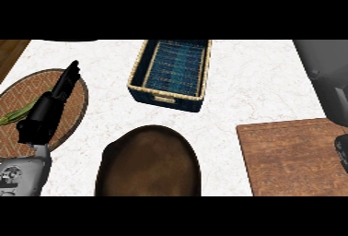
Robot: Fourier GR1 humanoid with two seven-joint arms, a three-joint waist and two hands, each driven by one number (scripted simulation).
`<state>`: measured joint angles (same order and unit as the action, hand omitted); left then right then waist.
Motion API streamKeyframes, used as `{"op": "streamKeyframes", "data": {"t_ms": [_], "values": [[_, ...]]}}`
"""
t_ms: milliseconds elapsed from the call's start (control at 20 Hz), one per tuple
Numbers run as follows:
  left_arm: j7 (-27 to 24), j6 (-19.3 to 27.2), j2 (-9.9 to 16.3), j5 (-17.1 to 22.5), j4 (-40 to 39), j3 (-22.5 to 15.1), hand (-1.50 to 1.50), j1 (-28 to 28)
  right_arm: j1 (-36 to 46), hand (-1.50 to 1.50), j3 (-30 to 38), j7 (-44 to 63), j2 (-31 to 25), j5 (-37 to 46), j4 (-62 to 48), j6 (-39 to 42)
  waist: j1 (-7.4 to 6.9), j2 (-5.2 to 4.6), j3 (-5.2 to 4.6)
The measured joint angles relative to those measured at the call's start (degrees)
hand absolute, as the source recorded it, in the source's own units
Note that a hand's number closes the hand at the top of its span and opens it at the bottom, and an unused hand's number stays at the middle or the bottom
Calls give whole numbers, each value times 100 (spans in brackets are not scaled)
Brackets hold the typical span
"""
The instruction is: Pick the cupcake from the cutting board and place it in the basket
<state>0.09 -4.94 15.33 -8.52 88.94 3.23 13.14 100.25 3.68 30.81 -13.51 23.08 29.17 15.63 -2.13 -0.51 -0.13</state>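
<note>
Oddly, no cupcake visible on brown wooden cutting board (292,156), right of blue-lined woven basket (170,76); possibly hidden in right hand (342,154) at board's edge, fingers' state untellable. Judgement: light, soft, crushable; hold by wrapper sides. Left hand (51,108) left of basket, fingers straight.

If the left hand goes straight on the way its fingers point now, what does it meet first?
The left hand points up and slightly right, over the round woven mat. Beyond the mat's rim only bare counter shows, so the way looks free; height is unclear.
</note>
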Motion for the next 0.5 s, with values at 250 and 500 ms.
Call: {"op": "streamKeyframes", "data": {"t_ms": [250, 500], "values": [[-27, -35, 32, 16, 12, 47, 0, -5, 61, 150, -457, -4, -41, 485, -394, 344, 7, -8, -1], [15, -101, 78, 68, 30, 112, 0, 29, 98, 150, -870, -225, -19, 941, -676, 582, 4, -14, 2]]}}
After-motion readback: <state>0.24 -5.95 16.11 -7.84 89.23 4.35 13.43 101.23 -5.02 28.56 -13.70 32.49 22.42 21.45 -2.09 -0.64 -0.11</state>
